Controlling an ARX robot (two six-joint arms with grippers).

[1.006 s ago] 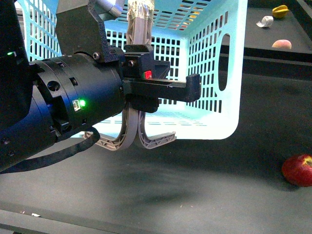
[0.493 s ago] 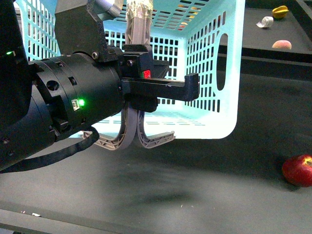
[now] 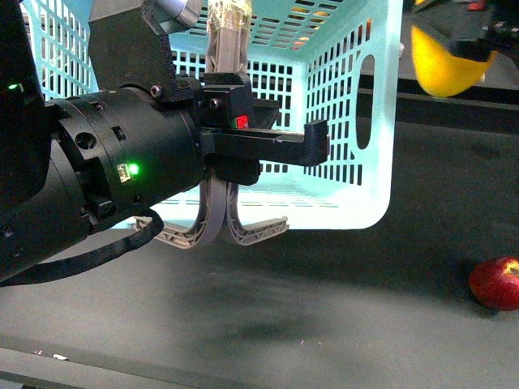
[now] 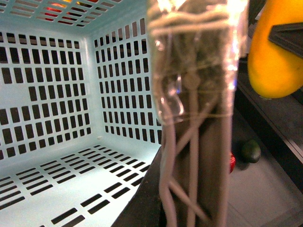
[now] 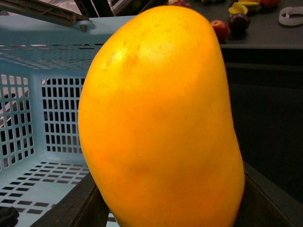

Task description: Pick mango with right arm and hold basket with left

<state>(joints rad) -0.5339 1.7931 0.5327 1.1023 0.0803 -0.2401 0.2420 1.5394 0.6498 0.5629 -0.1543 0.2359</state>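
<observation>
The turquoise basket (image 3: 349, 121) hangs tilted above the dark table, its open side toward me. My left gripper (image 3: 235, 121) is shut on its taped grey-brown handle (image 3: 231, 32). In the left wrist view the handle (image 4: 196, 71) runs through the gripper (image 4: 194, 189) beside the basket's slotted walls (image 4: 57, 94). My right gripper (image 3: 466, 28) is shut on the yellow mango (image 3: 442, 69), high at the right, just outside the basket's right wall. The mango (image 5: 161, 123) fills the right wrist view between the dark fingers (image 5: 78, 208), with the basket (image 5: 38, 85) behind it. It also shows in the left wrist view (image 4: 279, 52).
A red apple (image 3: 495, 284) lies on the dark table at the front right; it also shows in the left wrist view (image 4: 232, 161) beside a dark green fruit (image 4: 251, 151). A back shelf holds an apple (image 5: 219, 28), a star fruit (image 5: 239, 8) and a white ring (image 5: 291, 16).
My right gripper with the mango has come into the front view at the top right. The basket has shifted slightly left.
</observation>
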